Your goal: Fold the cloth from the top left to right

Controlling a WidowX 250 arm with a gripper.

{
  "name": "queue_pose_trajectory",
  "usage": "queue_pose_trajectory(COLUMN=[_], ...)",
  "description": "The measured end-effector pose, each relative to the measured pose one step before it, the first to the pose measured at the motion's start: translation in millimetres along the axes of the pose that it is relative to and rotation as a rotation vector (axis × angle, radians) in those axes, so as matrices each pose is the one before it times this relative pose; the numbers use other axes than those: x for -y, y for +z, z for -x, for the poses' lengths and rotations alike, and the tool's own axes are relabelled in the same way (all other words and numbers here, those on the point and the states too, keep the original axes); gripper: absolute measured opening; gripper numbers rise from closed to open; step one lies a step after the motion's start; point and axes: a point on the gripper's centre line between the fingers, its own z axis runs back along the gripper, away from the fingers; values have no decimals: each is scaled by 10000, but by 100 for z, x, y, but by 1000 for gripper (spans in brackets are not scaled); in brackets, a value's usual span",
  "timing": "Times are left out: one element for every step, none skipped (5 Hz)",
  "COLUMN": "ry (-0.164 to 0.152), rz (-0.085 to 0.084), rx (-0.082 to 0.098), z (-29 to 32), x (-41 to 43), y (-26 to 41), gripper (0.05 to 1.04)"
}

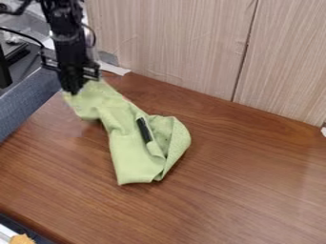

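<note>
Touching the top left end of the green cloth [137, 147], the black gripper [74, 89] points down at the upper left of the counter [235, 176]. It is nearly shut, but I cannot tell if it has a good hold on the cloth. Most of the cloth lies down and to the right of the gripper, near the middle of the counter. Its long way runs on a slant, from the gripper at the top left to a wide end lower down. There is just one arm, and it is at the narrow end, so the fold looks like it should start there. To make the fold, I think that end must go up a bit and then over to the right, across the rest of the cloth. The cloth is light green and looks soft, with bumps and creases. It is bunched up, not flat, and its right side curls over in a round flap. A black strip [144, 130] shows near the middle of the wide part. The cloth may slide along or bunch up more if the pull is low and flat. A pale wood wall [178, 43] stands behind the counter.
</note>
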Motion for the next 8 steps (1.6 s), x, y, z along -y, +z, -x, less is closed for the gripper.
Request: queue_pose_trajectory(ry=[-621, -1393, -1458, -1427, -1139, -430, 212, 231], rz=[209, 306, 291, 189, 127, 76, -126, -270], rx=[475, 557, 256, 78, -64, -336, -35, -75], z=[770, 1218, 1414, 1530, 1133, 826, -52, -98], x=[2374, 4379, 4768, 4802, 3606, 1601, -66, -574], y=[2627, 2263, 908, -180, -1417, -2582, -2619, -1163], gripper=[68, 68, 68, 68, 68, 67, 67, 67])
